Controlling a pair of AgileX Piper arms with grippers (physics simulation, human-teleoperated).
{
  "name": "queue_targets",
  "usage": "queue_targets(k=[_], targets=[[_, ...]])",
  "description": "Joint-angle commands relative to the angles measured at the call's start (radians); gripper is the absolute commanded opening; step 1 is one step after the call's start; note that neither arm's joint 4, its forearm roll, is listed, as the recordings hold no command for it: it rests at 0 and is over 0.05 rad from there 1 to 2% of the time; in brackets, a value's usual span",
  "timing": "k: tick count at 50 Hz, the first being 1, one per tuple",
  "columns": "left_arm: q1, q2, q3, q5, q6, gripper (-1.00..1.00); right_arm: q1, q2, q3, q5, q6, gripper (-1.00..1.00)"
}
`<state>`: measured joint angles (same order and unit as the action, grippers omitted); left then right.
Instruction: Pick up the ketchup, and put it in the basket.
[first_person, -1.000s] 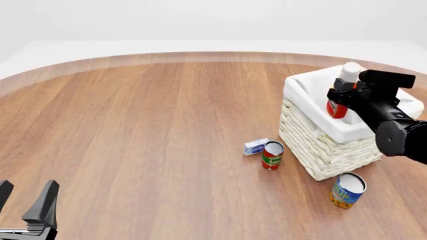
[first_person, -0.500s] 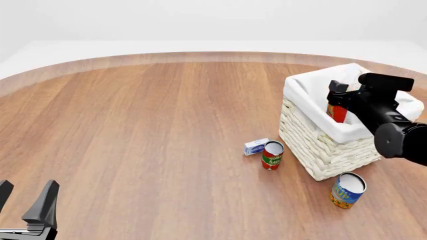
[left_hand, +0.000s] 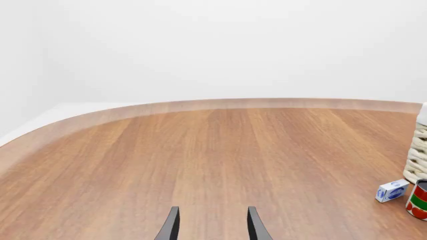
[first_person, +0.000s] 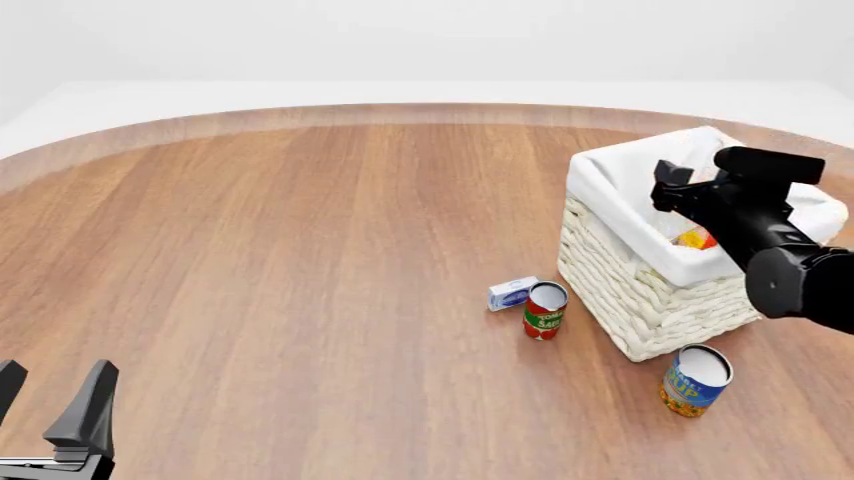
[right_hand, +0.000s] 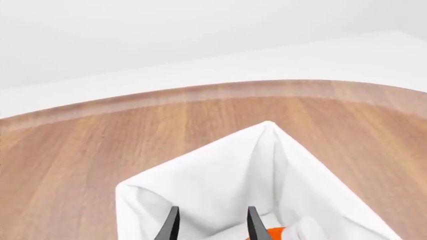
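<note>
In the left wrist view, the left pincer (left_hand: 211, 225) shows only two dark finger tips at the bottom centre, spread apart and holding nothing; the square whitish wicker basket (left_hand: 418, 160) just peeks in at the right edge, well away.

In the front view, the right pincer (first_person: 678, 185) hangs over the basket (first_person: 627, 290) at the right of the frame. The small red ketchup bottle (first_person: 693, 238) lies down inside, only a red-orange sliver showing below the pincer (its long axis I cannot tell).

In the right wrist view, the fingers (right_hand: 171, 225) stand parted, gripping nothing, with the ketchup (right_hand: 273, 232) below them against the white cloth liner (right_hand: 220, 175). I judge the right arm need only rise clear.
</note>
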<state>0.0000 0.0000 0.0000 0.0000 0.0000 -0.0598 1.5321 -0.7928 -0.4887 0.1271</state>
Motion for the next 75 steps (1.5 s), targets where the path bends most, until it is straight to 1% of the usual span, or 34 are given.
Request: queue_targets(k=[1, 21, 27, 34, 55, 75], targets=[[0.000, 0.000, 0.000, 0.000, 0.000, 1.00, 0.005, -0.004, -0.003, 0.004, 0.000, 1.00], [0.000, 0.000, 0.000, 0.000, 0.000, 1.00, 0.028, 0.003, -0.024, 0.018, 0.000, 1.00], [0.000, 0.000, 0.000, 0.000, 0.000, 1.00, 0.040, 0.021, -0.016, -0.007, 0.014, 1.00], [0.000, 0.000, 0.000, 0.000, 0.000, 1.00, 0.047, 0.022, -0.014, -0.012, 0.019, 1.00], [0.000, 0.000, 0.000, 0.000, 0.000, 1.00, 0.066, 0.006, -0.006, -0.024, 0.022, 1.00], [0.000, 0.000, 0.000, 0.000, 0.000, 1.00, 0.113, -0.015, -0.019, -0.020, 0.001, 1.00]])
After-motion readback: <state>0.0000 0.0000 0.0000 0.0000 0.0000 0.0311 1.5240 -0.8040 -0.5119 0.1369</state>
